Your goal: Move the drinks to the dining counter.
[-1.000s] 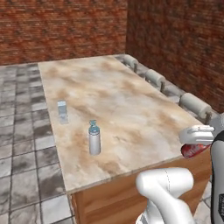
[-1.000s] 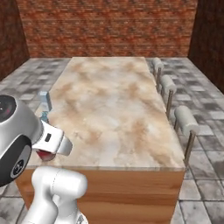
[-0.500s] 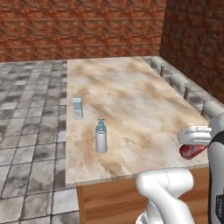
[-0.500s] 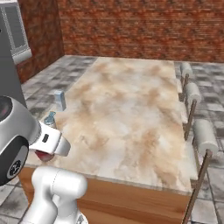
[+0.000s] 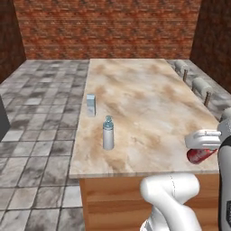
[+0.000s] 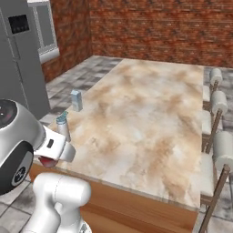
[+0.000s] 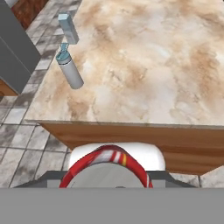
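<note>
The gripper (image 5: 200, 151) is holding the small red soda can (image 5: 200, 155) just off the near edge of the dining counter (image 5: 149, 103), where the pale grey bottle (image 5: 108, 133) is standing; next, it needs carrying over the counter and setting down upright

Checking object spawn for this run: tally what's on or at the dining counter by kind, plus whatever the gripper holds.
Pale grey bottle with blue cap: 1
Small pale blue carton: 1
Red soda can, held in the gripper: 1
Grey stools along the dining counter: 3 in the right base view
Total: 6
</note>
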Controlling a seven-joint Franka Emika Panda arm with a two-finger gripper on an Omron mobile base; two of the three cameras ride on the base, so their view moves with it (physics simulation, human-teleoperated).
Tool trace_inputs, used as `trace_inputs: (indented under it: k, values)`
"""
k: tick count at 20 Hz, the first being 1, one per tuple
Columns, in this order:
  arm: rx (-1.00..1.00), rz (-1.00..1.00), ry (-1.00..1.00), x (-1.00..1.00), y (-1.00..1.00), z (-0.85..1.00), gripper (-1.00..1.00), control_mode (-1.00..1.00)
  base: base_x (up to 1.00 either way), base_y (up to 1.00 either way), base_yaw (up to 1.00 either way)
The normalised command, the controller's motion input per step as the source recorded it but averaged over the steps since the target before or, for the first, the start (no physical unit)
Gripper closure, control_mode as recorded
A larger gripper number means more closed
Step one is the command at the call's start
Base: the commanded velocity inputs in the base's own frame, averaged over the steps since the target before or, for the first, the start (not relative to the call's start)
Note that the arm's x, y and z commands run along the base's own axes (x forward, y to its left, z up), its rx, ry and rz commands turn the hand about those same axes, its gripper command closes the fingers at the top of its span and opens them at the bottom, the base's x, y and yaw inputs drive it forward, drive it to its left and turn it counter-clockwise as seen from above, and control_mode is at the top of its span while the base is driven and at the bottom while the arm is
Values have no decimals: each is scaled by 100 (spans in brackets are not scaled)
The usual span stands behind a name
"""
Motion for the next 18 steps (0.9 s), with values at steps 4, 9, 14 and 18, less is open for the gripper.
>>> trace_inputs:
  k: [4, 9, 14, 18]
  values:
    - [0, 0, 0, 0, 0, 0, 100, 100, 100, -44, -14]
    - [0, 0, 0, 0, 0, 0, 100, 100, 100, -10, -42]
    - [0, 0, 0, 0, 0, 0, 100, 100, 100, -6, -21]
    - [0, 0, 0, 0, 0, 0, 100, 100, 100, -2, 0]
